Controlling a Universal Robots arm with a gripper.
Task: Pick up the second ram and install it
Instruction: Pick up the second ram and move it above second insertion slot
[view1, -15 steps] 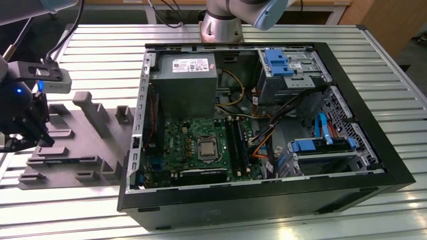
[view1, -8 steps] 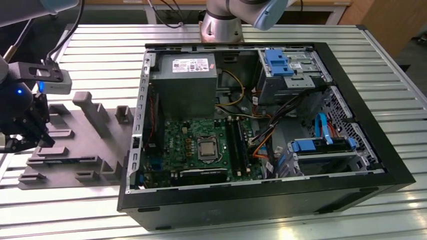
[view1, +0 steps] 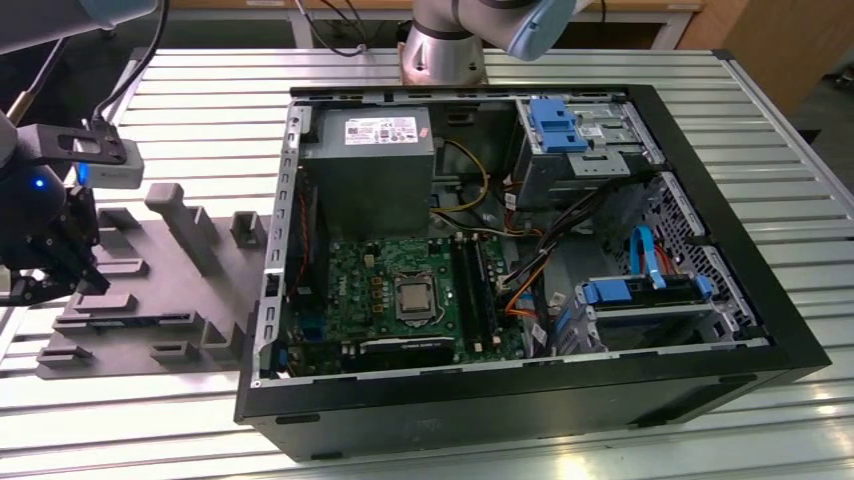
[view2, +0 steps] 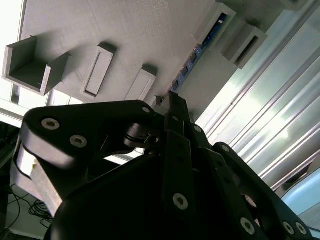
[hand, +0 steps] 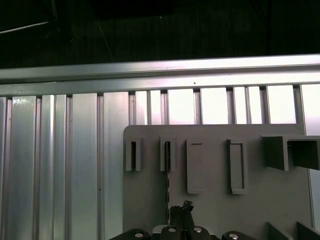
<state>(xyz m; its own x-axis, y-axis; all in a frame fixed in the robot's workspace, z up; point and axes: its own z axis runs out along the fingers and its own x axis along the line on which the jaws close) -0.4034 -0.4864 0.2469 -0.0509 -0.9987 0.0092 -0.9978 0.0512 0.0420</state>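
1. At the exterior view's left, the black two-fingered gripper (view1: 56, 285) hangs low over a grey moulded plastic parts tray (view1: 154, 300) on the ribbed aluminium table (view1: 200, 100).
2. In both wrist views, the long, thin blue circuit-board ram stick (view2: 192, 62) (hand: 167, 170) stands on edge in a tray slot.
3. The gripper (view2: 172, 97) (hand: 181, 207) has its fingertips drawn together near one end of the ram stick.

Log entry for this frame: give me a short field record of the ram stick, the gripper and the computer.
ram stick: blue, on edge in the grey tray's holders
gripper: low over the tray, at one end of the stick
computer case: open, on its side on the slatted table
memory slots: black, on the green motherboard; filled or not cannot be told
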